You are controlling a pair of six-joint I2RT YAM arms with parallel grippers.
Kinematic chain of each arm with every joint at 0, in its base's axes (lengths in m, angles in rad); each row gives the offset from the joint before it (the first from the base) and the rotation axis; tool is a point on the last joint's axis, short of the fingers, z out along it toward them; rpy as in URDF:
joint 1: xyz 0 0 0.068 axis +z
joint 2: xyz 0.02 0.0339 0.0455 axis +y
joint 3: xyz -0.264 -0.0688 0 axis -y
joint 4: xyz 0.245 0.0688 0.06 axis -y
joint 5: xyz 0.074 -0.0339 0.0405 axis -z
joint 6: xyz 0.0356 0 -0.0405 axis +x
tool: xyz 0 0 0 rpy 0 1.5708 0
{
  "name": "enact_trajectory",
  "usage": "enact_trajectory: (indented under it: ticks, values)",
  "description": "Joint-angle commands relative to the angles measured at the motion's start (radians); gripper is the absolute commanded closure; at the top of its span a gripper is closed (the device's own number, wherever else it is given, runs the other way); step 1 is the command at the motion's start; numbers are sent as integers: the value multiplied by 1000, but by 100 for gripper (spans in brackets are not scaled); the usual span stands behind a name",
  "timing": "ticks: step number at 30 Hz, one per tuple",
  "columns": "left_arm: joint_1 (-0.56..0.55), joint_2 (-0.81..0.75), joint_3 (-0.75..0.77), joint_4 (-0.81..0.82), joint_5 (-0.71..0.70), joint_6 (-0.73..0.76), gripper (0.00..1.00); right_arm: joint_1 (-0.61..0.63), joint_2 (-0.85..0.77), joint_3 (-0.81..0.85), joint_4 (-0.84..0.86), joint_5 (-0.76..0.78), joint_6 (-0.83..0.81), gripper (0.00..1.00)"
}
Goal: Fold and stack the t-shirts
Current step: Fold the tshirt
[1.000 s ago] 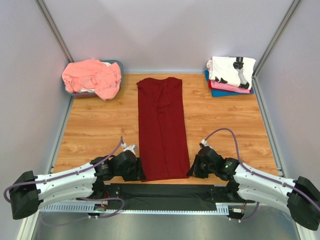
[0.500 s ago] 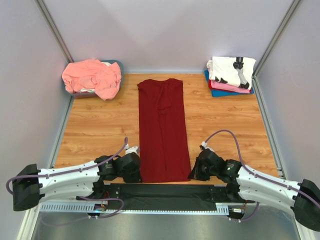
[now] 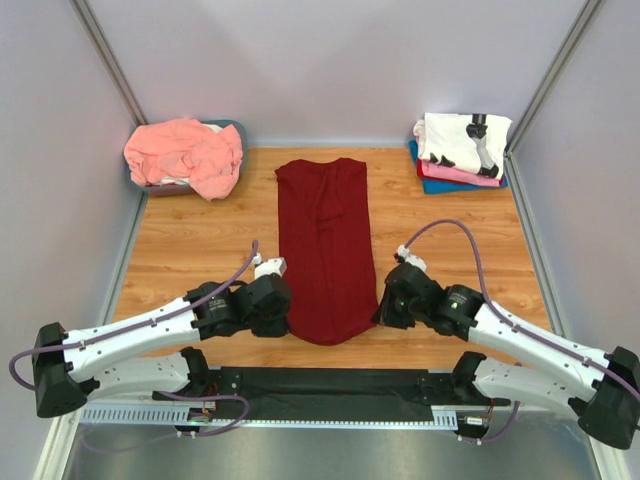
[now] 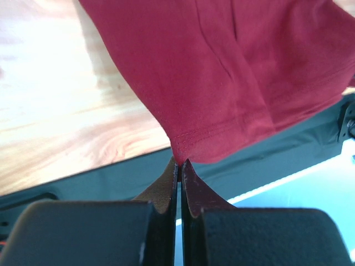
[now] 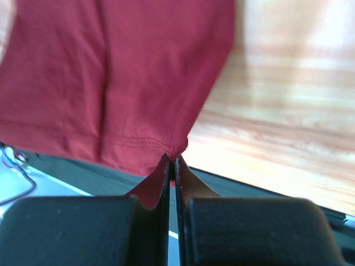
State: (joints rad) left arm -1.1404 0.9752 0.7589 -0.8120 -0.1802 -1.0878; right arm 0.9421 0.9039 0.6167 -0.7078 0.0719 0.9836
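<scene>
The dark red t-shirt (image 3: 325, 240) lies as a long folded strip down the middle of the wooden table. My left gripper (image 3: 283, 318) is shut on its near left hem corner (image 4: 186, 145). My right gripper (image 3: 377, 312) is shut on its near right hem corner (image 5: 172, 145). Both corners are lifted off the table, and the near hem sags between them. A salmon-pink t-shirt (image 3: 185, 153) is heaped in a grey-blue bin at the back left. The white t-shirt with black print (image 3: 462, 140) tops a folded stack of pink and blue ones at the back right.
The grey-blue bin (image 3: 238, 128) stands in the back left corner. A black strip (image 3: 320, 385) runs along the table's near edge between the arm bases. Grey walls close the sides and back.
Both grippers have risen and moved away from the near edge, carrying the red shirt's near hem corners with them. The hem has left the table edge and now sags between them.
</scene>
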Motion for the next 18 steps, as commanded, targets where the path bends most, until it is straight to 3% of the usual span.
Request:
enact_trajectory:
  ticks: [1, 10, 18]
  values:
    - [66, 25, 94, -82, -54, 107, 100, -60, 84, 139, -51, 81, -129, 100]
    - [281, 213, 289, -73, -2, 342, 100, -271, 311, 368, -52, 17, -312, 99]
    - [421, 365, 434, -39, 42, 471, 100, -376, 553, 583, -53, -55, -430, 99]
